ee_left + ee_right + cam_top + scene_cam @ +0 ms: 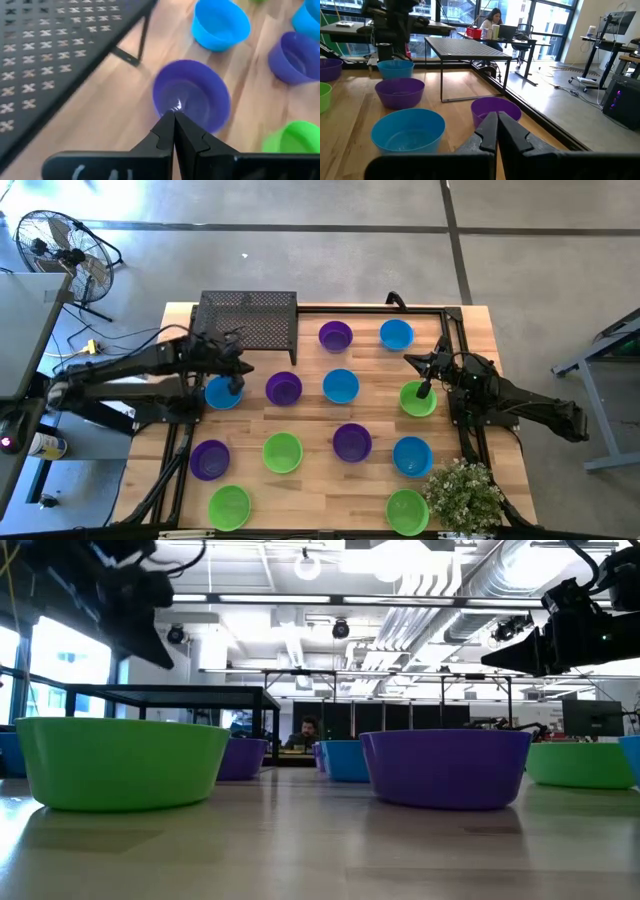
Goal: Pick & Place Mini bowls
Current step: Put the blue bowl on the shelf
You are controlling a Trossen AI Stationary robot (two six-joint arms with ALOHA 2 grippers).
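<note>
Several mini bowls in blue, purple and lime green stand upright on the wooden table (310, 418). My left gripper (237, 385) is shut and hovers over the right rim of a blue bowl (220, 394). A purple bowl (191, 95) lies just beyond its fingertips (174, 114) in the left wrist view. My right gripper (425, 389) is shut above a green bowl (417, 400). Its tips (496, 116) point toward the table's left, past a purple bowl (495, 108) and a blue bowl (408, 130). In the low view both arms are well above the bowls.
A black mesh rack (248, 318) stands at the far left of the table, close to my left arm. A potted plant (464, 492) sits at the near right corner. A black frame (455, 330) runs along the table's edges. A fan (58, 246) stands on the floor.
</note>
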